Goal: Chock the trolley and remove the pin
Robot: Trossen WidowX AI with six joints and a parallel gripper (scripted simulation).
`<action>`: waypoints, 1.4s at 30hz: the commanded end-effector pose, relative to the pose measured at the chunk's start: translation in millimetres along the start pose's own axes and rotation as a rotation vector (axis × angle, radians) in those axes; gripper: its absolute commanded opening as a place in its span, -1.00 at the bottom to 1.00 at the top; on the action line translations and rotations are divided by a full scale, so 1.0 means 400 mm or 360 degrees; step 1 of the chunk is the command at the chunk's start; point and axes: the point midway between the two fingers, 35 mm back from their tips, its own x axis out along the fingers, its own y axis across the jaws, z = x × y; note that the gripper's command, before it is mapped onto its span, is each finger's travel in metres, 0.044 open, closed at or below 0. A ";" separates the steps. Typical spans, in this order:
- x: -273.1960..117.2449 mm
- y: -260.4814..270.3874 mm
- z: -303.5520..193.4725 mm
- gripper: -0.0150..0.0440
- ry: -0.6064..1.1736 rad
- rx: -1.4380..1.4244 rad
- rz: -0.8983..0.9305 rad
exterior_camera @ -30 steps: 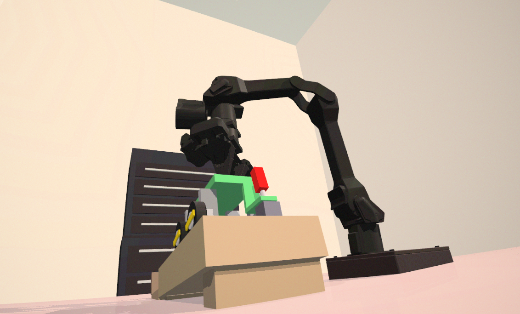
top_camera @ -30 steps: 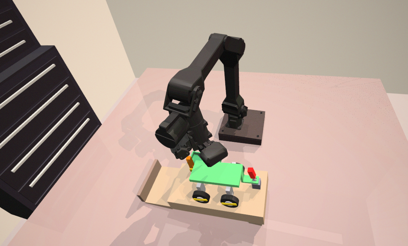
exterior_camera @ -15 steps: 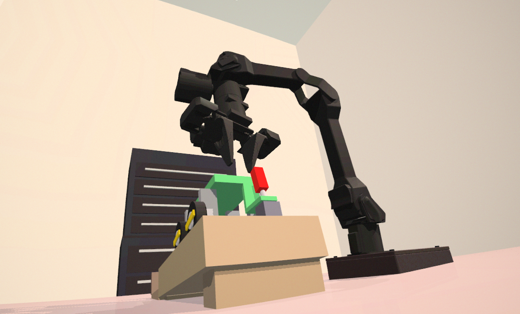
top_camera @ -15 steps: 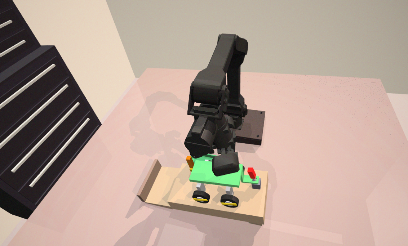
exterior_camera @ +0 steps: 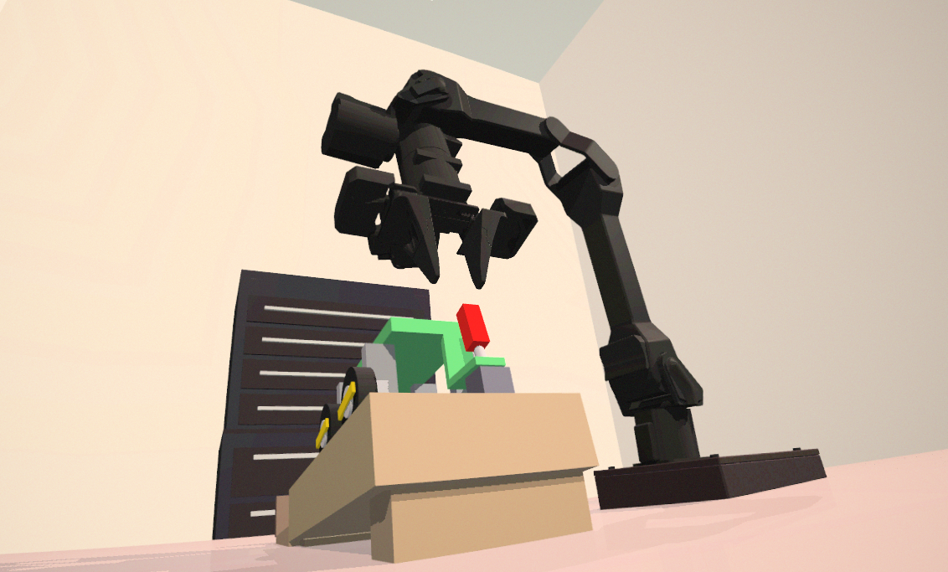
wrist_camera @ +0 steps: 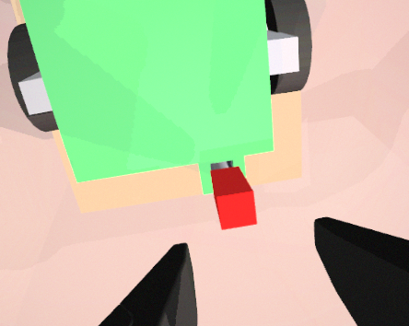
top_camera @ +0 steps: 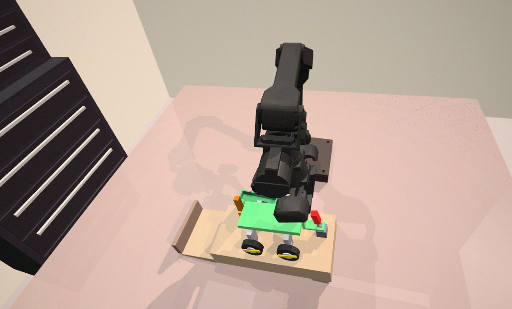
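Observation:
The green trolley (top_camera: pixel 264 218) (exterior_camera: pixel 419 325) (wrist_camera: pixel 148 92) stands on the wooden ramp (top_camera: pixel 317 261) (exterior_camera: pixel 482 433) (wrist_camera: pixel 286 138). The red-headed stop pin (top_camera: pixel 315 217) (exterior_camera: pixel 473 327) (wrist_camera: pixel 236 209) stands in the tab at its uphill end. My gripper (exterior_camera: pixel 457 284) (wrist_camera: pixel 252 244) is open and empty, above the red head; its fingertips are hidden in the top view. The chock's orange handle (top_camera: pixel 237 202) stands upright at the trolley's downhill far corner. Its base is mostly hidden, so contact with the wheel cannot be told. The green tray (top_camera: pixel 246 195) lies behind the ramp, partly covered by trolley and arm.
A grey block (top_camera: pixel 321 231) (exterior_camera: pixel 489 379) sits under the trolley's tab. A brown end board (top_camera: pixel 188 228) crosses the ramp's low end. The arm's base plate (top_camera: pixel 325 154) (exterior_camera: pixel 769 475) is behind the ramp. A dark drawer cabinet (top_camera: pixel 56 135) (exterior_camera: pixel 241 370) stands beyond the low end.

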 end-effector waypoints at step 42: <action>0.146 0.002 -0.003 0.15 0.0009 0.0013 -0.0002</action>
